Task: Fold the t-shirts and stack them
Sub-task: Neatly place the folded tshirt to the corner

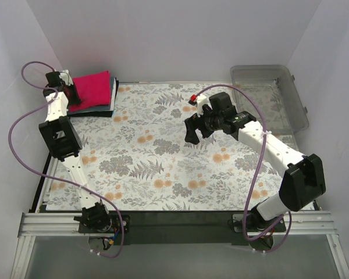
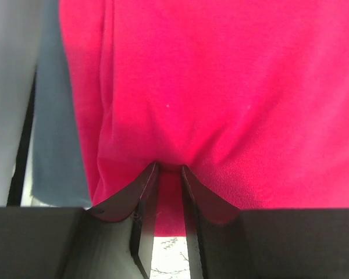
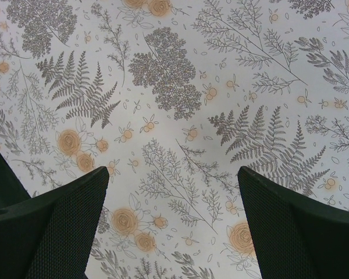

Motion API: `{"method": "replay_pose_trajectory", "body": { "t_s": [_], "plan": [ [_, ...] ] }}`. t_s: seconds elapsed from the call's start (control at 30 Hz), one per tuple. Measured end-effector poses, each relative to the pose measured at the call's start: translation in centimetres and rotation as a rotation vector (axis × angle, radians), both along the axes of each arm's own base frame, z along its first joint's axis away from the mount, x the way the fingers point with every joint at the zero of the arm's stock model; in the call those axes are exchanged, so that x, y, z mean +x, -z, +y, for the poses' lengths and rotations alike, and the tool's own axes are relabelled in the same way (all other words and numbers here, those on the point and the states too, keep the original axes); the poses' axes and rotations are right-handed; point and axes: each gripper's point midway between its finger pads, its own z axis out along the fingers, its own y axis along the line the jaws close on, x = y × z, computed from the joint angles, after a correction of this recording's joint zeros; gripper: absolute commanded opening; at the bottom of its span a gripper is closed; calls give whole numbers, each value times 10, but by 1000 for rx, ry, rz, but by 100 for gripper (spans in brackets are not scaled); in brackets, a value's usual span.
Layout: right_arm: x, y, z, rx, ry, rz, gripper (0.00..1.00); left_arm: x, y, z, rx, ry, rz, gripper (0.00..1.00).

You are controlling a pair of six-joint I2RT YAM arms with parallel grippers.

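Note:
Folded t-shirts lie stacked at the table's far left corner. The crimson-pink t-shirt (image 1: 93, 86) is on top and the teal-blue t-shirt (image 1: 112, 92) shows under it along the right edge. My left gripper (image 1: 70, 96) is at the stack's left edge. In the left wrist view its narrow jaws (image 2: 169, 167) pinch the puckered hem of the pink t-shirt (image 2: 221, 87), with the teal-blue t-shirt (image 2: 55, 145) at the left. My right gripper (image 1: 192, 133) hovers over the table's middle, jaws wide open (image 3: 173, 174) above bare floral cloth.
A clear plastic bin (image 1: 262, 68) stands at the far right corner. The floral tablecloth (image 1: 163, 163) covers the table. White walls close in on the left, back and right. A dark cloth edge (image 1: 96, 113) shows beneath the stack.

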Motion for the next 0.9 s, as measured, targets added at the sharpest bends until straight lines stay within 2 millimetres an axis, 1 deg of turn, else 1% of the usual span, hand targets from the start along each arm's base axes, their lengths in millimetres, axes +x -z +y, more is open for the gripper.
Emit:
{"method": "replay_pose_trajectory", "body": {
  "t_s": [0.07,0.17,0.2,0.27,0.33,0.43,0.5,0.53,0.57,0.6,0.63,0.7,0.77,0.83,0.9],
  "plan": [
    [0,1,0,0,0,6,98,0,2,6,13,-23,1,21],
    [0,1,0,0,1,6,98,0,0,14,28,-50,-8,27],
    [1,1,0,0,2,6,98,-2,0,16,31,-57,-8,33],
    [1,2,-1,-1,5,6,98,-5,-2,22,40,-73,-6,37],
    [3,2,-3,-6,11,1,98,-8,-9,28,55,-86,-9,43],
    [7,1,-8,-20,24,-15,98,-16,-29,36,88,-105,-15,47],
    [10,-2,-14,-29,39,-33,98,-22,-48,37,102,-102,-27,51],
    [11,-4,-18,-32,49,-42,98,-24,-61,38,112,-99,-39,54],
    [13,-7,-22,-34,58,-52,98,-28,-73,38,119,-97,-50,64],
    [14,-10,-27,-36,68,-59,98,-32,-88,36,126,-87,-64,76],
    [15,-12,-33,-40,78,-62,98,-37,-102,33,130,-72,-77,93],
    [21,-14,-48,-49,114,-64,98,-48,-130,22,126,-41,-106,95],
    [28,-13,-69,-57,161,-49,98,-63,-161,4,122,8,-136,96],
    [36,-10,-94,-61,217,-23,98,-79,-189,-22,116,73,-159,96],
    [44,-7,-126,-60,293,9,98,-95,-206,-55,86,154,-170,96]
  ]
}}
